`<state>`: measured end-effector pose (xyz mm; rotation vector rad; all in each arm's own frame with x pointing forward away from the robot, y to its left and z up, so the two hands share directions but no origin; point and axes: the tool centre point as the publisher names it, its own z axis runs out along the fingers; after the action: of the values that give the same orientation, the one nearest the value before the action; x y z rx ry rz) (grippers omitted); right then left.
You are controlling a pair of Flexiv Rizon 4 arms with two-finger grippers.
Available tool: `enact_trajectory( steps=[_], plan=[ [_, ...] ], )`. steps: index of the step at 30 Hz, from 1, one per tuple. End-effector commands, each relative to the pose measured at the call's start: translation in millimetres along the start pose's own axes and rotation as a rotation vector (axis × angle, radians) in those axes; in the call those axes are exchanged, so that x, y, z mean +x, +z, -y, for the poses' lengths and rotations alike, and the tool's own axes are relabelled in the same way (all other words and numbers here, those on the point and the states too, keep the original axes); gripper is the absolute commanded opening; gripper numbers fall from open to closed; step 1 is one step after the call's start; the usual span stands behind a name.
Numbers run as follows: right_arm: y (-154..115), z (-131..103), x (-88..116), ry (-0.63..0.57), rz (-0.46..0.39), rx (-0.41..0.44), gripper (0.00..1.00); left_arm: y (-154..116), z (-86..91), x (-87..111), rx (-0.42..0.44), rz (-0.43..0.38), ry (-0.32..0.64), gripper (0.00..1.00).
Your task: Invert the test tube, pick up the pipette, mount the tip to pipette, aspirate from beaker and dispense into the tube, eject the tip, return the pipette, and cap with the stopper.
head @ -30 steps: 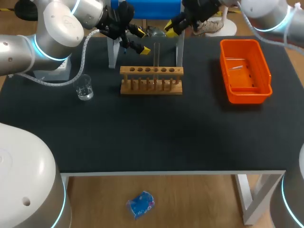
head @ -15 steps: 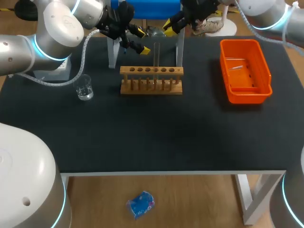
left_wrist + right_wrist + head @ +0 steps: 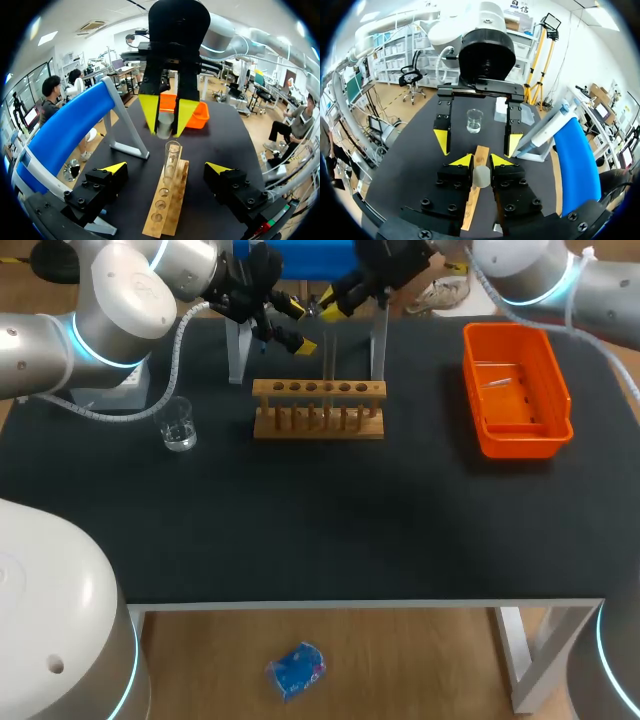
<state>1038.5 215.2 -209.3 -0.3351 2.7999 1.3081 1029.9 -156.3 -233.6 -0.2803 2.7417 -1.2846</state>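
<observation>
A clear test tube (image 3: 330, 352) stands upright in the wooden rack (image 3: 318, 410), open end up. My right gripper (image 3: 331, 303) hangs just above the tube's mouth, shut on a small grey stopper (image 3: 481, 176), which also shows in the left wrist view as the stopper (image 3: 164, 126). My left gripper (image 3: 297, 326) is open, its fingers near the tube (image 3: 171, 156) without touching it. The pipette (image 3: 544, 129) rests on the blue stand (image 3: 572, 160). The glass beaker (image 3: 180, 425) stands at the left of the mat.
An orange tray (image 3: 515, 390) lies at the right of the mat. The blue stand's grey legs (image 3: 237, 348) rise just behind the rack, close to both grippers. The dark mat (image 3: 320, 520) stretches in front of the rack.
My right gripper has carried the stopper leftward, from right of the tube to above its mouth. The left arm has kept still.
</observation>
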Motion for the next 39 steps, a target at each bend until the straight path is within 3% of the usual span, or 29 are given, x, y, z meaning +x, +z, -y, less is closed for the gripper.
enact_trajectory(
  steps=[1, 39],
  plan=[
    [7, -1, -6, -0.003, -0.015, 0.002, 0.00, 0, 0.8, -0.8, -0.004, -0.004, -0.002, 1.00],
    [22, 11, -8, 0.023, -0.049, 0.025, 0.00, 0, 0.8, -0.8, -0.004, -0.004, -0.002, 1.00]
  ],
)
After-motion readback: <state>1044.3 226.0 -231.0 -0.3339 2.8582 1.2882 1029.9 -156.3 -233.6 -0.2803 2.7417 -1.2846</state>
